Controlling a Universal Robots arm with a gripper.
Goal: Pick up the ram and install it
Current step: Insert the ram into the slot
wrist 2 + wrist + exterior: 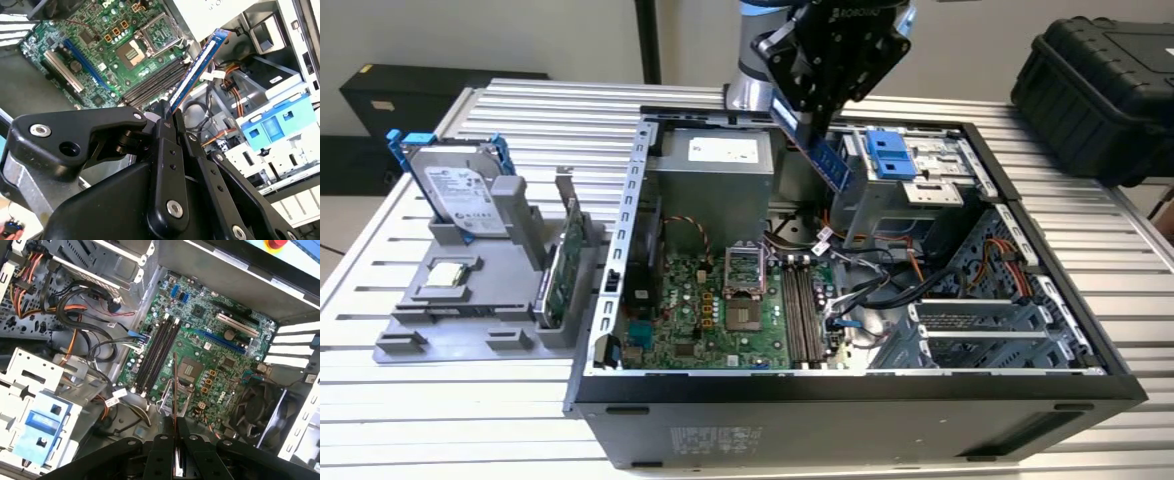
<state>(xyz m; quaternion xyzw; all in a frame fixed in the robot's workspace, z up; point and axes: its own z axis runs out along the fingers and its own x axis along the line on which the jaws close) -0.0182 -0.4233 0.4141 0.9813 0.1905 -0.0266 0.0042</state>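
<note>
gripper (809, 118) clamped on the ram (827, 155), upper centre of exterior view, above the open case (881, 420); stick hangs tilted. Judgement: square it parallel to the memory slots (803, 312); lower straight, no skew.

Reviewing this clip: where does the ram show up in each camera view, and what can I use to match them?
Exterior view: the ram hangs tilted from the pincer, above the open case.
Second wrist view: the ram slants out from the pincer, over the motherboard's edge.
First wrist view: the ram is edge-on, a thin line over the motherboard.
Shared landmark: the dark memory slots.
</note>
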